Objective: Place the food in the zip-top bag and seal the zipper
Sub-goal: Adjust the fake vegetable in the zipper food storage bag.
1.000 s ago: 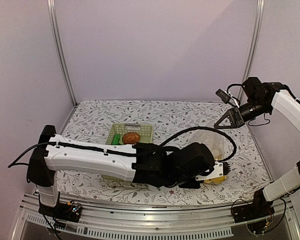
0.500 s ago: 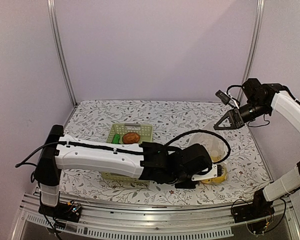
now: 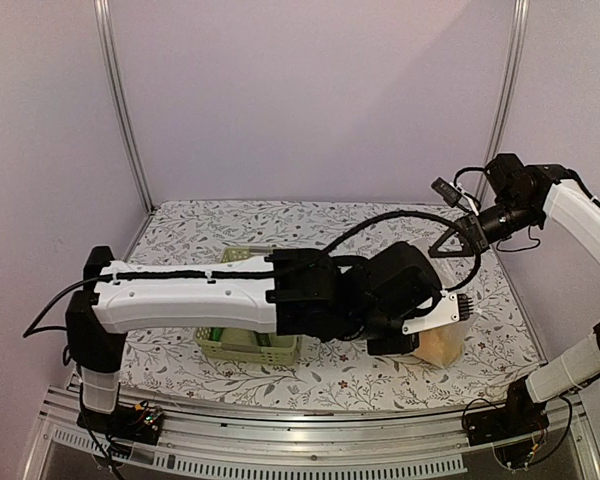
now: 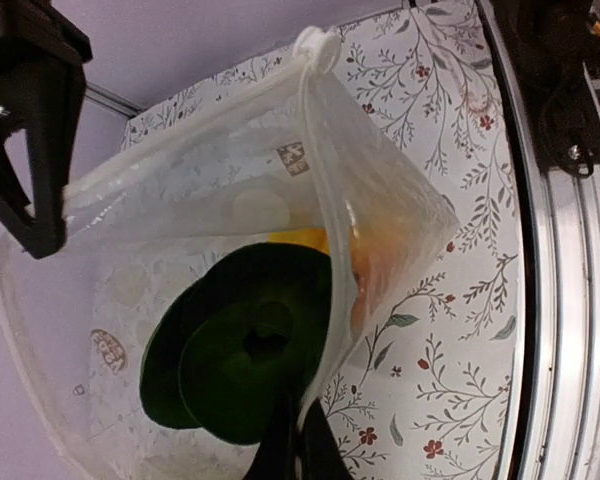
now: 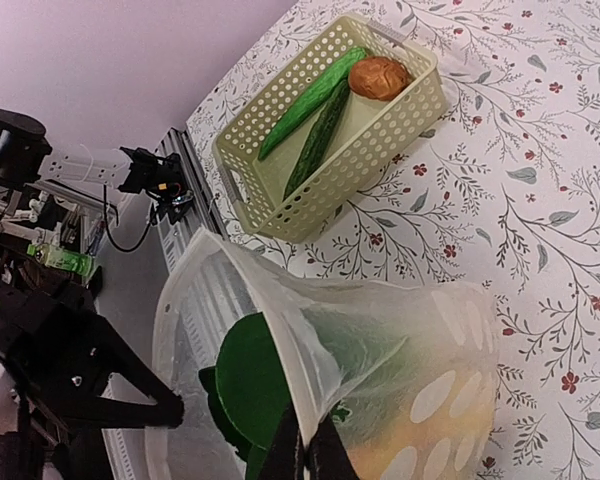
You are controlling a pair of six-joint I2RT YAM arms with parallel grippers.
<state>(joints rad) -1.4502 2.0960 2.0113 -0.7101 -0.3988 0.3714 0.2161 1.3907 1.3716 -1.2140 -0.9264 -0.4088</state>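
Both jaws pinch zip-top bag (image 4: 160,190) rim; green veg (image 4: 240,370) inside.

Reads as thin, clear plastic film in the zip-top bag (image 4: 180,190), glossy and crinkled, printed with matt white dots, with a thicker, milky, smooth plastic strip for the zipper (image 4: 317,180). Shows smooth, faintly shiny moulded plastic in the dark green food (image 4: 235,370) inside, and stiff, pale, perforated plastic with a soft sheen in the basket (image 5: 280,215). Looks matt and cloth-like in the floral table cover (image 5: 540,150), glossy white plastic on the left arm (image 3: 180,300), dull silvery metal on the frame posts (image 3: 123,110).
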